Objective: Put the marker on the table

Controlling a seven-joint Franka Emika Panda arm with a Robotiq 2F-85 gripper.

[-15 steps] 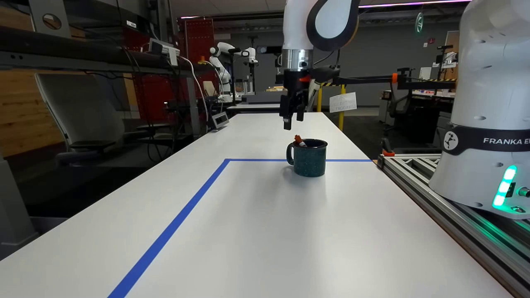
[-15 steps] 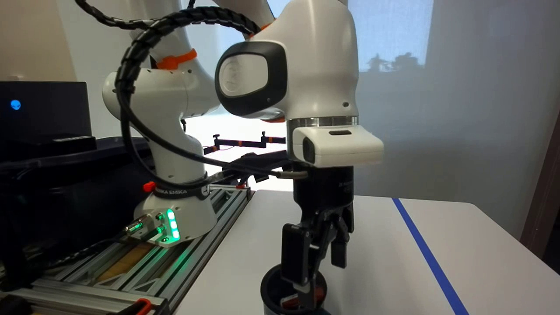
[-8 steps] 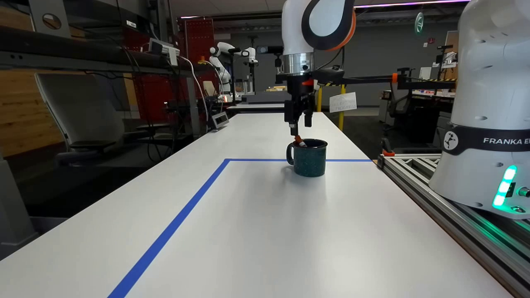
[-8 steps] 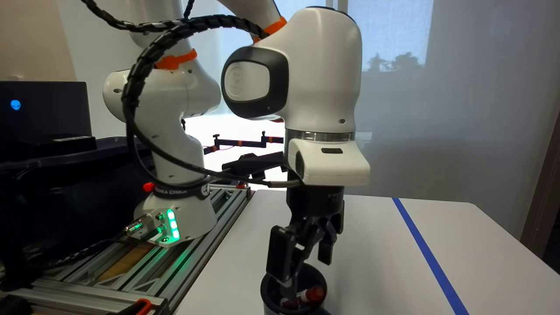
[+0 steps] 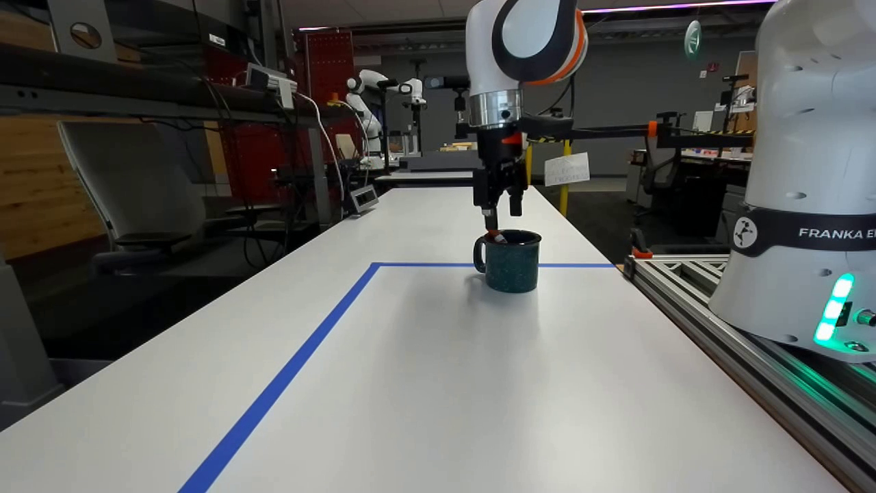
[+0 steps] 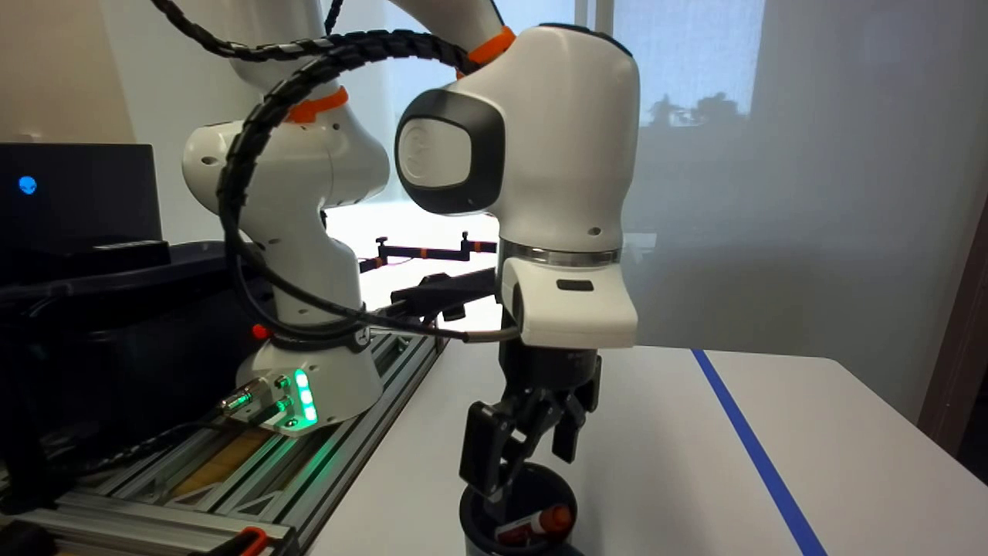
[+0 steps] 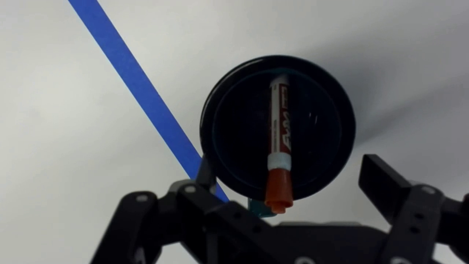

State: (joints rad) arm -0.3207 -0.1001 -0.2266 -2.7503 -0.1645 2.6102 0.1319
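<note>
The marker (image 7: 280, 124) has a white and dark red body and an orange-red cap. It leans inside the dark teal mug (image 5: 512, 268), with its cap resting over the rim. The cap also shows in both exterior views (image 6: 554, 519) (image 5: 497, 237). The mug stands upright on the white table (image 5: 438, 383). My gripper (image 7: 287, 172) is open and empty, just above the mug. In the wrist view the marker's cap lies between the two fingers, touching neither. In an exterior view one fingertip of the gripper (image 5: 503, 218) overlaps the marker's cap.
Blue tape lines (image 5: 301, 356) mark the table; one passes behind the mug. The mug's handle (image 5: 479, 255) sticks out under the marker's cap. The grey rail with the white robot base (image 5: 794, 274) runs along one table edge. A small grey device (image 5: 364, 198) stands at the far edge.
My gripper has come down and shifted over the mug, so its fingers are now close to the rim. It stays open. The marker and mug have not moved.
</note>
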